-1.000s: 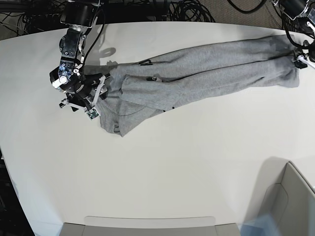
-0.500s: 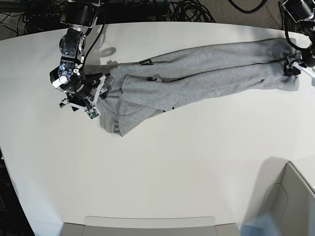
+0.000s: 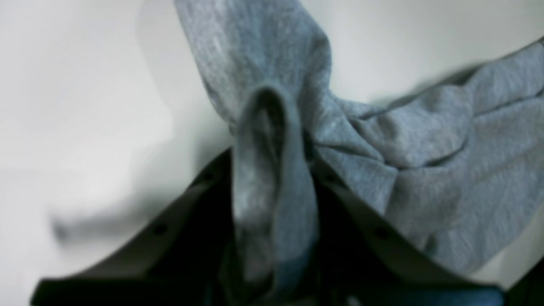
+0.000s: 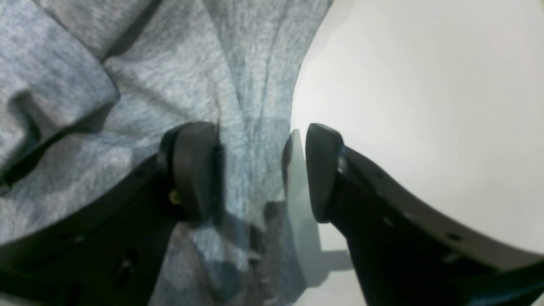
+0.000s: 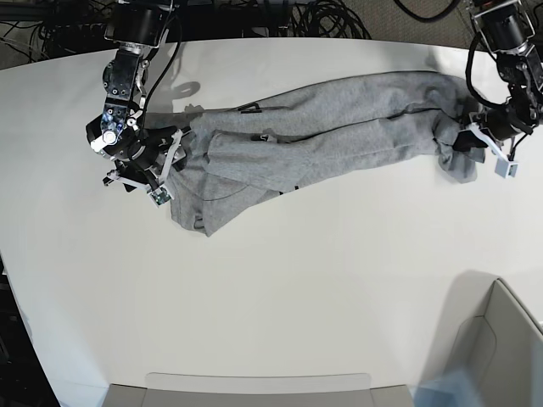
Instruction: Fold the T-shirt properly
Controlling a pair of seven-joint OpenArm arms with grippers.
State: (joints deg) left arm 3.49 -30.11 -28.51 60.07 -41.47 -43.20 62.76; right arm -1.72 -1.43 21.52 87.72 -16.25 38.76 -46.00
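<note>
The grey T-shirt (image 5: 339, 127) lies drawn out in a long, rumpled band across the far half of the white table (image 5: 297, 288). My left gripper (image 5: 468, 140) is at its right end, shut on a bunched fold of the cloth (image 3: 272, 178) that stands up between the dark fingers (image 3: 361, 221). At the left end my right gripper (image 5: 167, 170) rests low and open. In the right wrist view a strip of the shirt's edge (image 4: 250, 127) runs between its two spread pads (image 4: 191, 170), and one pad sits over bare table.
A grey bin (image 5: 509, 339) stands at the near right corner. A flat tray edge (image 5: 254, 386) lies along the front. Cables (image 5: 322, 17) hang behind the table's far edge. The table's right edge is close to the left arm.
My left gripper has closed on the shirt's right end and drawn it leftward, bunching the cloth there. The right arm and the shirt's left end have not moved.
</note>
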